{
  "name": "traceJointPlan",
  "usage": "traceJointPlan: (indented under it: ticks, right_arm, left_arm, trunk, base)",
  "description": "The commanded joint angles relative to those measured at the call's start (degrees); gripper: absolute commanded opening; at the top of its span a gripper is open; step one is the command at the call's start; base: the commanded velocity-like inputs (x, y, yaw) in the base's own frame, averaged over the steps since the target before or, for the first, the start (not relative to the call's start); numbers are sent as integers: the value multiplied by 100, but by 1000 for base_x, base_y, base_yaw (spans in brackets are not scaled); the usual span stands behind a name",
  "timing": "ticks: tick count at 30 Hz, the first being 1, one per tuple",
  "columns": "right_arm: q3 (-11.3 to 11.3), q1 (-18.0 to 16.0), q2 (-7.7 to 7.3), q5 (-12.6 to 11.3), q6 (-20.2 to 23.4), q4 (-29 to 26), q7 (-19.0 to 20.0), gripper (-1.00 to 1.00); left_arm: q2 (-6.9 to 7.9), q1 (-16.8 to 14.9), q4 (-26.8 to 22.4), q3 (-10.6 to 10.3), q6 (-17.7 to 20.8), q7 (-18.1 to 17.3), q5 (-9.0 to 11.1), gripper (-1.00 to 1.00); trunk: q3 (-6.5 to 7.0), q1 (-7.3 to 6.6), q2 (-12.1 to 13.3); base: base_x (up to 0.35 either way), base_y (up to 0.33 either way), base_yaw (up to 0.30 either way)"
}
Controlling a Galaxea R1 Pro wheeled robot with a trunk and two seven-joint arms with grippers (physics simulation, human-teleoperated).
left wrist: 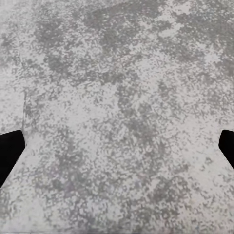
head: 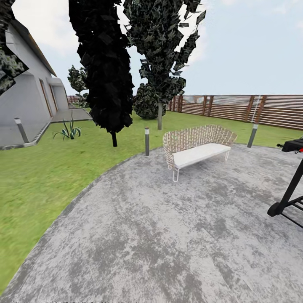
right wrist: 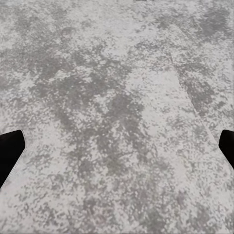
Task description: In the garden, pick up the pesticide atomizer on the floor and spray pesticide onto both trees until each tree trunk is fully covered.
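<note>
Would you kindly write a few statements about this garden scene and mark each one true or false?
1. The wicker bench stands on the grey paved patio. True.
2. The bench has a red cushion. False: its seat cushion is white.
3. The black-foliaged tree grows out of the lawn. True.
4. The left claw is closed on an atomizer. False: its fingertips stand wide apart over bare paving, holding nothing.
5. A brown slatted fence runs behind the bench. True.
6. The right claw hangs over grass. False: it is open above the grey paving.
</note>
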Motion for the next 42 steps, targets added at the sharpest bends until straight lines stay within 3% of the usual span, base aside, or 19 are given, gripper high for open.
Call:
traceJointPlan:
  ticks: [1,11,42]
  right_arm:
    - [-3,-2,0,2,-17,2,-2,100]
    - [-3,-2,0,2,-17,2,-4,100]
    - [0,-2,0,9,-17,2,2,100]
  left_arm:
    - [-1,-5,4,-12,-19,1,43,100]
    - [-1,-5,3,-13,-19,-16,23,100]
    - [-2,-7,7,-17,-19,0,22,100]
  trunk:
    - [-9,0,-3]
    - [-42,0,-3]
    - [-711,680,-1246]
  base:
    - [0,0,267]
    - [0,0,268]
    - [0,0,267]
